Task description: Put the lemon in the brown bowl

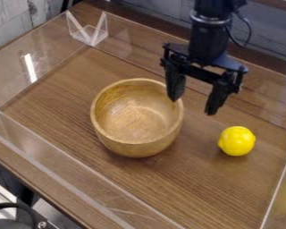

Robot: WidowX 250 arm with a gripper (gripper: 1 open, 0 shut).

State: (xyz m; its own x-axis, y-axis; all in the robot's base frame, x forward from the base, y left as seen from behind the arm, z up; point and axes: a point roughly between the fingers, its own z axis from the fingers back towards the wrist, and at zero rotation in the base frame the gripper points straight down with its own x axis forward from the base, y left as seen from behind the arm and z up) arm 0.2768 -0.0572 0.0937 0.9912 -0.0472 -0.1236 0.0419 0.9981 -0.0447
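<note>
Claw (196,95): black, pointing straight down from a dark arm, fingers spread wide apart, nothing between them; hanging above the counter, just past the bowl's far right rim and up-left of the lemon.
Left finger (175,85): tip low beside the bowl's rim as seen from this view; contact cannot be told.
Right finger (214,97): tip over bare wood, apart from the lemon.
Lemon (238,140): bright yellow, glossy, roundish; resting on the counter to the right of the bowl, clear of it, untouched, not in the bowl.
Brown bowl (136,136): light tan wood with visible grain, thick wall, upright, nothing inside; sitting near the middle of the counter, much wider than the lemon.
Counter (74,85): dark wood-grain surface, bordered by low clear plastic walls (26,55).
Clear plastic piece (87,28): V-shaped, standing at the far left corner, well apart from bowl and lemon.
</note>
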